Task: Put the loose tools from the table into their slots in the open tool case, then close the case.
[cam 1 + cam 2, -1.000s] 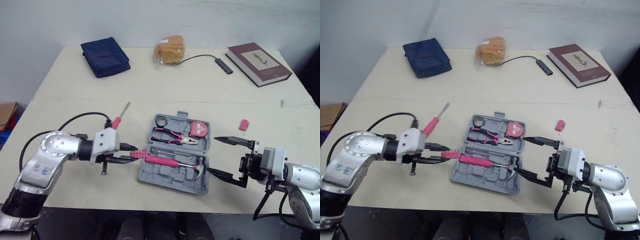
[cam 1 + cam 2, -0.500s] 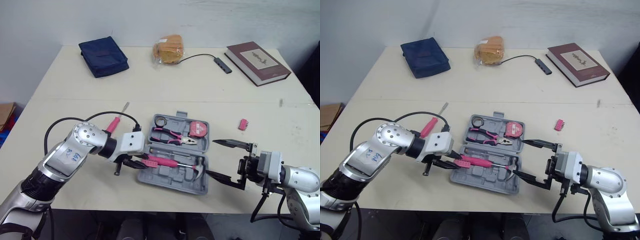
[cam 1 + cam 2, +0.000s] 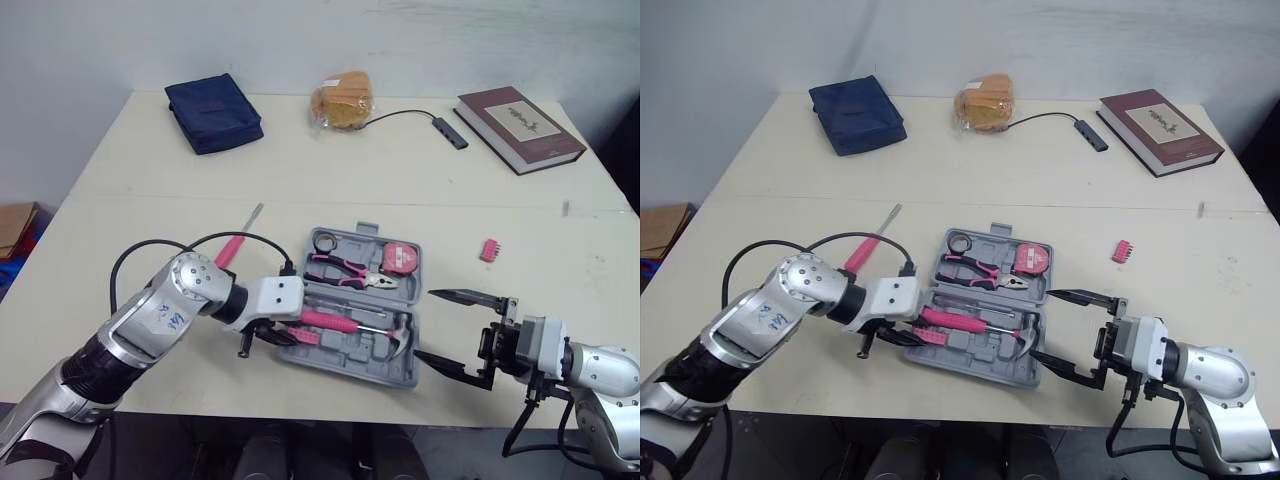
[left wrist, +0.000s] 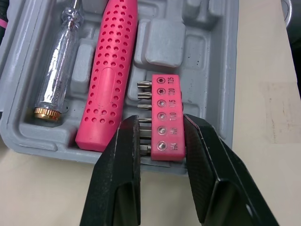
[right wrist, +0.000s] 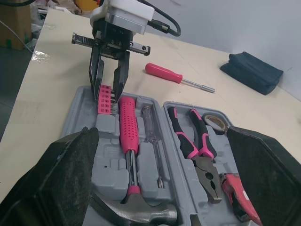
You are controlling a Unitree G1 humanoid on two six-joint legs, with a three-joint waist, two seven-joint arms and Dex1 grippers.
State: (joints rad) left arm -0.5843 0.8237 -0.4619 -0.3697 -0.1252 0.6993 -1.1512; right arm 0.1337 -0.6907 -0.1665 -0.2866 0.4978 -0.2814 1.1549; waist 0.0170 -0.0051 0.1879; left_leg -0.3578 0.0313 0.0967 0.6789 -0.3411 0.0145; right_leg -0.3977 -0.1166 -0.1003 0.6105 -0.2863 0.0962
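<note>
My left gripper (image 4: 160,128) clamps the pink bit strip (image 4: 164,113) over its slot at the tool case's (image 3: 398,372) left end — seating it, I judge, calls for pressing it flat, then letting go — while the right gripper (image 3: 462,330) hangs wide open beside the case.

Grey tool case (image 3: 965,358) open, pink screwdriver (image 3: 872,240) loose beside it

Case (image 3: 370,368): matt grey moulded plastic. Bit holder (image 4: 168,117): smooth pink plastic, bare metal bits. Hammer handle (image 4: 113,70): pink, dimpled, looks rubbery. Tester (image 4: 59,66): clear plastic, brass-coloured cap. Left gripper (image 4: 160,123): matt black plastic. Desk (image 3: 400,180): matt cream. Pouch (image 3: 213,110): dark blue cloth.
</note>
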